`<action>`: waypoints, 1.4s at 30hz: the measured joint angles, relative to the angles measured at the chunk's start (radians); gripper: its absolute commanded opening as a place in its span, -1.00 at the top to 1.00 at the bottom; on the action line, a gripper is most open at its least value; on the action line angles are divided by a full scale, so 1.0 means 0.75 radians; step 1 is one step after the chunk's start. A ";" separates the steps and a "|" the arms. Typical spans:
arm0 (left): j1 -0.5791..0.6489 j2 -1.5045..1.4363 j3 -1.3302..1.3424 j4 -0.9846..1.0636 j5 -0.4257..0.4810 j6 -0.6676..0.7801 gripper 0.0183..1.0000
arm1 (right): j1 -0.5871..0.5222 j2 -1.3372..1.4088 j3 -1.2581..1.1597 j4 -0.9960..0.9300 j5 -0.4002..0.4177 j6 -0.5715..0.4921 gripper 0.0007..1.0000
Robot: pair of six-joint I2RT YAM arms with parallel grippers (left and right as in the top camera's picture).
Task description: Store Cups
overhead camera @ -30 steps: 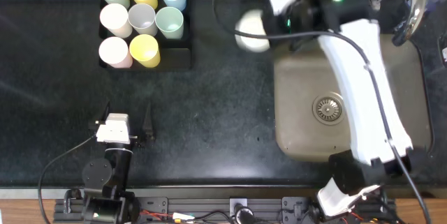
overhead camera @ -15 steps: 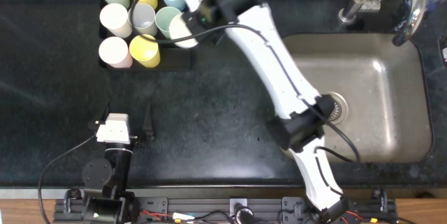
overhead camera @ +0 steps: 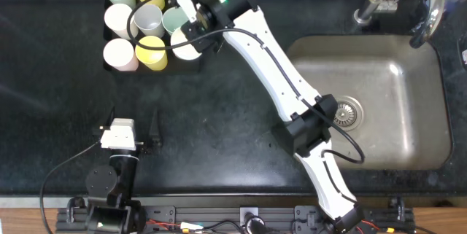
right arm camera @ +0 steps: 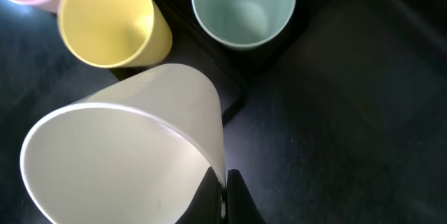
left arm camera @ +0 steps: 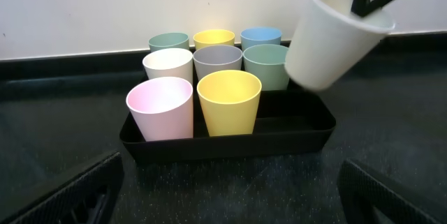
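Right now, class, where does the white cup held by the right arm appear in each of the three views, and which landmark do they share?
Top view: white cup just right of the front yellow cup, at the black tray's corner.
Left wrist view: lifted and tilted, to the side of that yellow cup.
Right wrist view: closest to the camera, mouth toward it.
Shared landmark: the front yellow cup.

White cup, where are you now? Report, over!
Right gripper shut on white cup, tilted above tray corner slot. Left gripper open, far off. Yellow cup and green cup flank the slot.
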 measured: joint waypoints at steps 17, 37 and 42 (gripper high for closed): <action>0.000 0.000 0.000 0.000 0.000 0.000 -1.00 | 0.009 0.102 0.000 0.035 -0.004 -0.040 0.92; 0.000 0.000 0.000 -0.001 0.000 0.000 -1.00 | 0.012 0.202 -0.001 0.043 -0.004 -0.091 0.91; 0.000 0.000 0.000 0.000 0.000 0.000 -1.00 | 0.011 0.204 -0.001 0.054 -0.004 -0.093 -0.30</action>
